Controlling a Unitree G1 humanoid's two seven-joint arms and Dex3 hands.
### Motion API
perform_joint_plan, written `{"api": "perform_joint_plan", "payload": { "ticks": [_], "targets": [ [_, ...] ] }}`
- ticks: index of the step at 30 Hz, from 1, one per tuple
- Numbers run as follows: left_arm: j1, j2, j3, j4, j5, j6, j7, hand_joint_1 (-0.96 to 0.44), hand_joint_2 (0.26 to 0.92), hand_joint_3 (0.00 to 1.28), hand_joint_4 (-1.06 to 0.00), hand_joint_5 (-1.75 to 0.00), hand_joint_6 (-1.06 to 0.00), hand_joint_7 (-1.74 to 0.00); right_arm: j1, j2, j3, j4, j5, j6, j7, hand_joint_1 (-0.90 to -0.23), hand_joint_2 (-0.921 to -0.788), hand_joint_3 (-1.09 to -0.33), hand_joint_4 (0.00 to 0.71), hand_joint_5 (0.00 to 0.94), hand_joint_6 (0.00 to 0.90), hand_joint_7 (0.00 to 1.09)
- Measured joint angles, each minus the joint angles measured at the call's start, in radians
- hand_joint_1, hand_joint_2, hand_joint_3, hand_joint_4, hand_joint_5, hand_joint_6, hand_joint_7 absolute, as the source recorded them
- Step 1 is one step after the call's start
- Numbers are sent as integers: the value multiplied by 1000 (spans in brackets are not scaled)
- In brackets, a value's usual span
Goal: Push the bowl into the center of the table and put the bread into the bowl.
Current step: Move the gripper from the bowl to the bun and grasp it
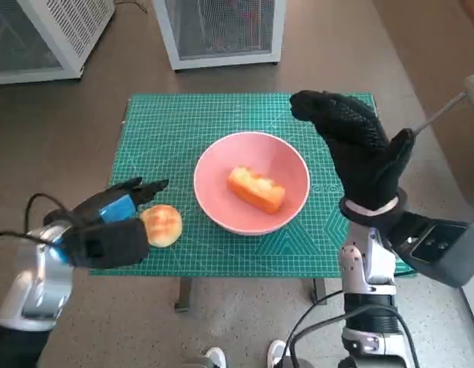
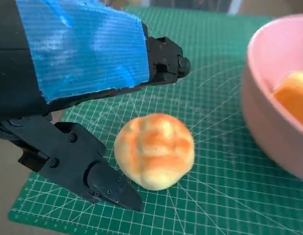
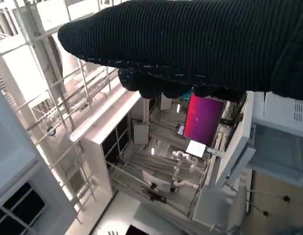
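Head view, with both wrist views. A pink bowl (image 1: 251,182) stood near the middle of a green cutting mat (image 1: 183,123) that covered the small table. Inside the bowl lay an oblong piece of bread (image 1: 255,188) with an orange-brown crust, set diagonally across the bowl's floor. A second piece, a round bread roll (image 1: 161,225), rested on the mat just beside the bowl's left rim, near the table's front edge; a narrow strip of mat showed between roll and bowl.

The left hand (image 1: 114,222), black with blue tape over its back, was at the roll's outer side. In the left wrist view its fingers (image 2: 107,183) were spread apart, one below and one above the bread roll (image 2: 154,151), and no contact with the roll was plainly visible; the hand held nothing. The same view showed the bowl's pink wall (image 2: 269,132) and part of the bread in it (image 2: 292,95).

The right hand (image 1: 358,149), in its black knitted glove, was raised above the table's right side, beside the bowl and apart from it, with its fingers extended and nothing in them. In the right wrist view the glove (image 3: 200,44) formed a dark band, and behind it appeared white framework and a magenta panel (image 3: 203,120).

Two white mesh-fronted cabinets (image 1: 222,31) stood on the floor beyond the table.
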Motion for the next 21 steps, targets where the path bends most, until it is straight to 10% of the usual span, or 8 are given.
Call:
{"api": "perform_joint_plan", "payload": {
  "ticks": [21],
  "targets": [
    [-72, -67, -122, 188, 103, 14, 63, -59, 738, 20, -149, -25, -246, -29, 0, -14, -3, -2, -1, -1, 2, -492, -921, -457, 251, 1, -1, 668]
  ]
}}
